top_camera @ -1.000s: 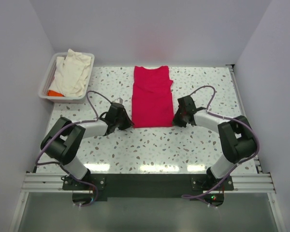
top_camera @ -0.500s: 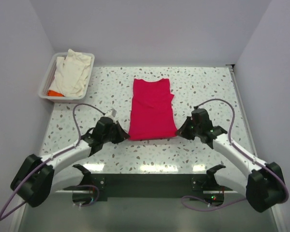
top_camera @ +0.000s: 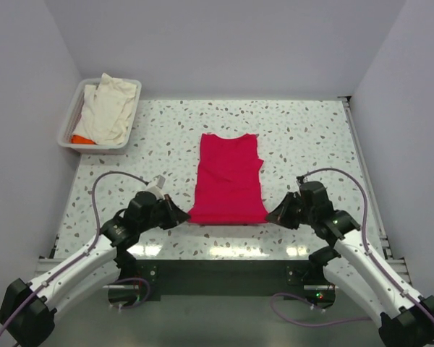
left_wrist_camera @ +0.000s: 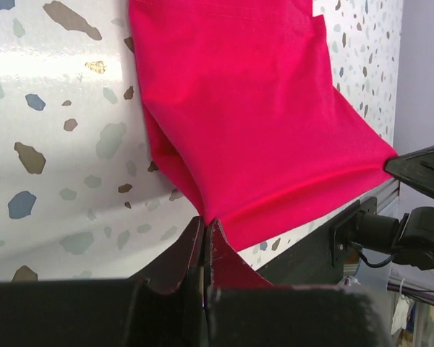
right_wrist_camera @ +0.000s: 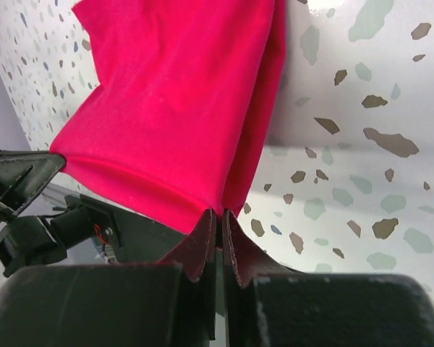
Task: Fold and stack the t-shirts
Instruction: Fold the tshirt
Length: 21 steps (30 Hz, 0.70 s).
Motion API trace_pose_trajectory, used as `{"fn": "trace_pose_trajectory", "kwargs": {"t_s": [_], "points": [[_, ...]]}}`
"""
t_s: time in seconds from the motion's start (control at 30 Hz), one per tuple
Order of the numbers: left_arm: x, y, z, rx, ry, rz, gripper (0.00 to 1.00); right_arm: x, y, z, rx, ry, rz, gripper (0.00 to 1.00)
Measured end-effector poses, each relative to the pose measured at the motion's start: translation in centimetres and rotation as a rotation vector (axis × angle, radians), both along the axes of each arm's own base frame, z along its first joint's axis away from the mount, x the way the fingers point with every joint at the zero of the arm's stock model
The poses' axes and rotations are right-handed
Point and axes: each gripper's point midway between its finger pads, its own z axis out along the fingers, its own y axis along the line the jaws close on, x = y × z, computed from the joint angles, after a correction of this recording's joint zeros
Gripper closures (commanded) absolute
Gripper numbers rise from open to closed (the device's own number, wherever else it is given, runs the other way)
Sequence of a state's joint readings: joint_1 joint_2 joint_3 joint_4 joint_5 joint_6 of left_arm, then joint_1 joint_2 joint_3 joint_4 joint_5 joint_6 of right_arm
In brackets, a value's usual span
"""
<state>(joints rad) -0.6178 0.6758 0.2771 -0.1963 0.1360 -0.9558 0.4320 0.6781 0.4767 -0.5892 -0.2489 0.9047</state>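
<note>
Near corners clamped by left gripper (top_camera: 179,215) and right gripper (top_camera: 273,215); the crimson t-shirt (top_camera: 228,177) looks limp and light, and corners suit it.

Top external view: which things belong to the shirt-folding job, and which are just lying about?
Job: red t-shirt, near corners pinched by left end effector and right end effector.
Lying about: white tray holding the cream and orange cloth; speckled table.
</note>
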Motion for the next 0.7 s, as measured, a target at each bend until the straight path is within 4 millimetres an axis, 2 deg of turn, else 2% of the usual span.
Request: {"fn": "trace_pose_trajectory", "kwargs": {"t_s": [0.13,0.3,0.5,0.7], "points": [[0.7,-0.3,1.5,0.029,0.012,-0.001,1.0,0.6,-0.3,2.0,-0.025,-0.026,-0.005,1.0],[3.8,-1.5,5.5,0.055,-0.049,0.012,1.0,3.2,-0.4,5.4,-0.072,-0.103,-0.026,1.0],[8.1,-3.0,8.3,0.112,-0.081,0.026,1.0,6.6,-0.4,6.3,-0.156,-0.105,-0.048,1.0],[13.5,-3.4,9.6,0.157,-0.083,0.066,1.0,11.9,0.3,7.3,-0.226,-0.097,-0.066,1.0]]}}
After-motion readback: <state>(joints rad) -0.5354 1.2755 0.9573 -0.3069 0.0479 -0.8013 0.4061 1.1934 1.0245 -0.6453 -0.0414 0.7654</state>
